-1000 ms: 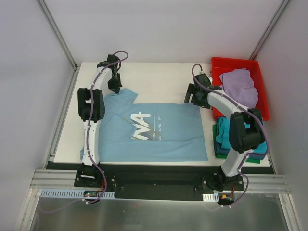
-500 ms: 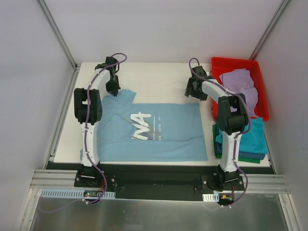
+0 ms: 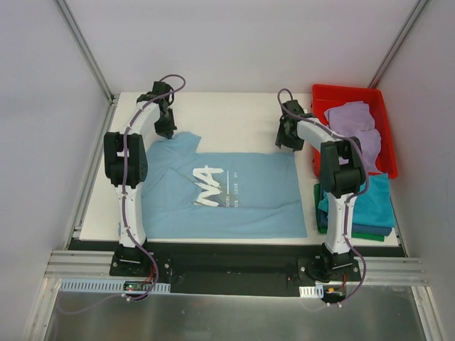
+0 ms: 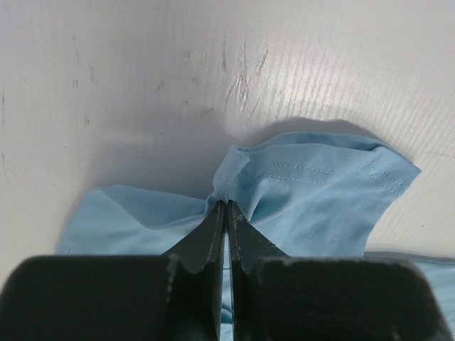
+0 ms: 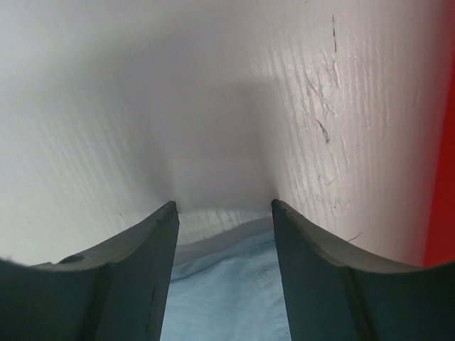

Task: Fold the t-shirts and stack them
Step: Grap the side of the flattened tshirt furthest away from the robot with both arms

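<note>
A light blue t-shirt (image 3: 234, 192) with white lettering lies spread flat on the white table. My left gripper (image 3: 165, 132) is shut on a bunched bit of its far left sleeve, the fabric (image 4: 306, 199) pinched at the tips (image 4: 226, 206). My right gripper (image 3: 288, 141) is down at the shirt's far right corner. It is open (image 5: 224, 207), its tips on the table, and the shirt's hemmed edge (image 5: 227, 298) lies between its fingers. A lavender t-shirt (image 3: 352, 126) lies crumpled in the red bin. Folded teal, blue and dark green t-shirts (image 3: 370, 206) are stacked at the right.
The red plastic bin (image 3: 377, 94) stands at the far right corner, its wall a red strip (image 5: 444, 177) in the right wrist view. White enclosure walls and metal posts surround the table (image 3: 227, 114). The folded stack sits beside the right arm's base.
The right arm's elbow has swung in toward the table's back. Its gripper has come down on the shirt's far right corner, and its jaws have narrowed. The left gripper holds its pinch, shifted slightly back.
</note>
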### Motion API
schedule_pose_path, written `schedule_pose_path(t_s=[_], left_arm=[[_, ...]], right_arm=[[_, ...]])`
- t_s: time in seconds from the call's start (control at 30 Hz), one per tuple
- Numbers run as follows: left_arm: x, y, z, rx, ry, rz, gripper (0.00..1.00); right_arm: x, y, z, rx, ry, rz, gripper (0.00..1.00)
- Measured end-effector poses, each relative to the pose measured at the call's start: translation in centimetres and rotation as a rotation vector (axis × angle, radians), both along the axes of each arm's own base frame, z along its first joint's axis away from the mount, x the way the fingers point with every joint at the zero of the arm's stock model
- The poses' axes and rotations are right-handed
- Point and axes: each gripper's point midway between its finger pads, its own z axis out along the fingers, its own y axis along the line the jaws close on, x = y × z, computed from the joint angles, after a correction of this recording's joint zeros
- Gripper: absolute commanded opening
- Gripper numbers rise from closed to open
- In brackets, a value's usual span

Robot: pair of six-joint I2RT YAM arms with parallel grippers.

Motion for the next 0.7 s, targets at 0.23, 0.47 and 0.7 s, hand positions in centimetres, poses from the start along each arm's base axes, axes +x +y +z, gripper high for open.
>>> schedule_pose_path(t_s=[0.23, 0.47, 0.7], left_arm=[[-1.3, -0.1, -0.9, -0.004, 0.035, -0.004, 0.0], [-1.2, -0.5, -0.4, -0.006, 0.016, -0.01, 0.0], [-1.2, -0.5, 0.7, -0.007, -0.009, -0.004, 0.0]], right_arm=[[-1.1, -0.5, 0.0, -0.016, 0.014, 0.017, 0.59], [-1.4, -0.8, 0.0, -0.036, 0.019, 0.043, 0.32], [-1.3, -0.2, 0.0, -0.015, 0.013, 0.092, 0.01]])
